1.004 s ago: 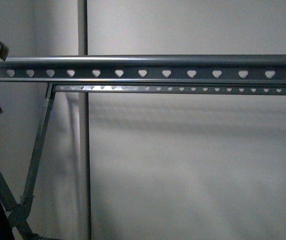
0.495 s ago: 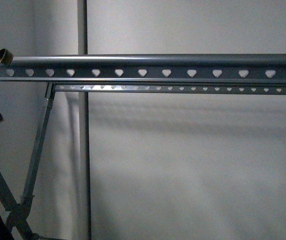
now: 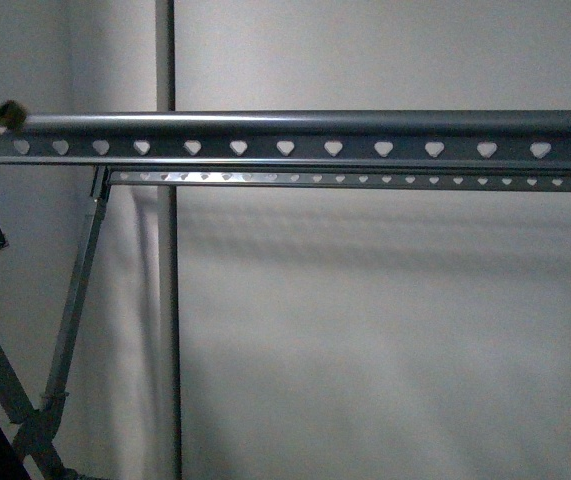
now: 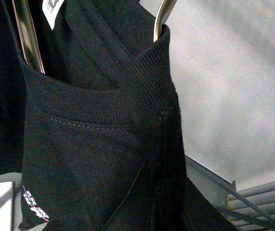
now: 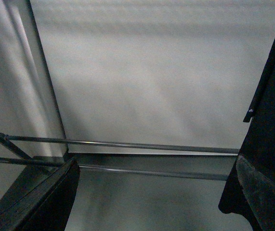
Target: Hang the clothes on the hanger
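The rack (image 3: 365, 135) runs its long rails level, left to right across your front view. The shirt (image 4: 94, 159) hangs neck-up at the rack's left end, with two metal bars (image 4: 29, 38) going down into its collar. A metal hook (image 3: 3, 115) sits at the near rail's left tip; whether it touches, I cannot tell. Your right gripper (image 5: 156, 166) is spread wide and holds nothing. Your left gripper's fingers are close together at the shirt. The rails to the right are bare.

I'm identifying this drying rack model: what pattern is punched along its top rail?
A row of heart-shaped holes in the grey rail, clearest in front view.
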### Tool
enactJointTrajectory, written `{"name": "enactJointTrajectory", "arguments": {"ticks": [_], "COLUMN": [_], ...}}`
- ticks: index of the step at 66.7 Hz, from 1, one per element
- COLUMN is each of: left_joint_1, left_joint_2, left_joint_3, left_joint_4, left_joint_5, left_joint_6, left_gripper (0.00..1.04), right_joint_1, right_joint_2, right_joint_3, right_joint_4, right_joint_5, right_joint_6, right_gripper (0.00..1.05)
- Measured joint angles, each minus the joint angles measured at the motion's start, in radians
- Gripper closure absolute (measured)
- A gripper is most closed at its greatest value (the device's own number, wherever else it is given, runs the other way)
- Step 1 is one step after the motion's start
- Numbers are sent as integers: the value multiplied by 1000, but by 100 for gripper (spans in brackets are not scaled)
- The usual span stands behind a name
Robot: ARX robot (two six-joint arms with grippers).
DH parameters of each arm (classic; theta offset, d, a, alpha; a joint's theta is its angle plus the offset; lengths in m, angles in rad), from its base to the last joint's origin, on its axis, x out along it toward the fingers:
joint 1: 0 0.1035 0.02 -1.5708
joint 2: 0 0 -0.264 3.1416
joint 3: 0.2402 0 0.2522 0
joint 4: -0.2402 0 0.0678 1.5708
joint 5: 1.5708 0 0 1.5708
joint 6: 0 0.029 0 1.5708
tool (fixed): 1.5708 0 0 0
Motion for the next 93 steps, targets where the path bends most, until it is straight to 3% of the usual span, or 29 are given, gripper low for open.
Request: {"name": "enactJointTrajectory", "arguments": {"ticks": [11,26,46,59,69,84,93], "left_joint_1": [2,-18,22,41,28,-48,-97], "left_joint_2": [-19,66,268,436,563,690,720], "left_joint_3": [-31,77,332,581,803,1038,1134], "left_joint_4": [101,-1,-385,-778,-1131,-1029,-1049], "left_joint_5": [513,655,1033,1143,1098,1011,960], "left_joint_6": [299,486,977,1408,1645,1785,1821], "left_gripper": [100,100,100,100,100,100,100], "right_joint_1": [0,0,0,0,0,0,0], "right_joint_2": [0,0,0,0,0,0,0], "right_joint_3": [0,0,0,0,0,0,0], "right_joint_4": [0,0,0,0,0,0,0], "right_joint_5": [-2,1,0,1,0,0,0], "right_joint_6": [0,0,0,0,0,0,0], "right_gripper": [7,7,7,7,7,7,7]}}
